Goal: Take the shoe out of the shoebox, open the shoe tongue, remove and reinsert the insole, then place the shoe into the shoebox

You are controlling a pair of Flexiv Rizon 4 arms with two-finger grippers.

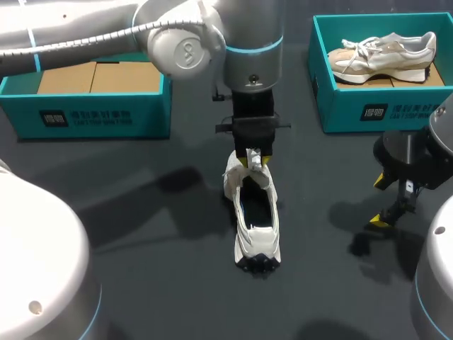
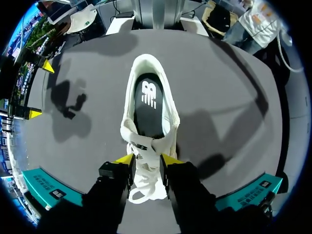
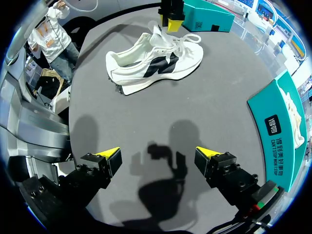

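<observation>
Tongue-opening step: out of the shoebox (image 1: pixel 340 106), the shoe (image 1: pixel 256 219) is lying mid-table.
Left gripper (image 2: pixel 146 163) is pinching the tongue (image 1: pixel 256 173) from both sides; best lifting it toeward slowly, baring the insole (image 2: pixel 150 105). Right gripper (image 3: pixel 157 153) is hovering spread, holding nothing.

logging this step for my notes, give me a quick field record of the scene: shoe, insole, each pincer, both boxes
shoe: white shoe, upright on the table, outside both boxes
insole: black insole, lying inside the shoe
left pincer: shut on the tongue
right pincer: open, over bare table, apart from the shoe
right shoebox: holds a second shoe
left shoebox: cardboard inside, no shoe visible
</observation>
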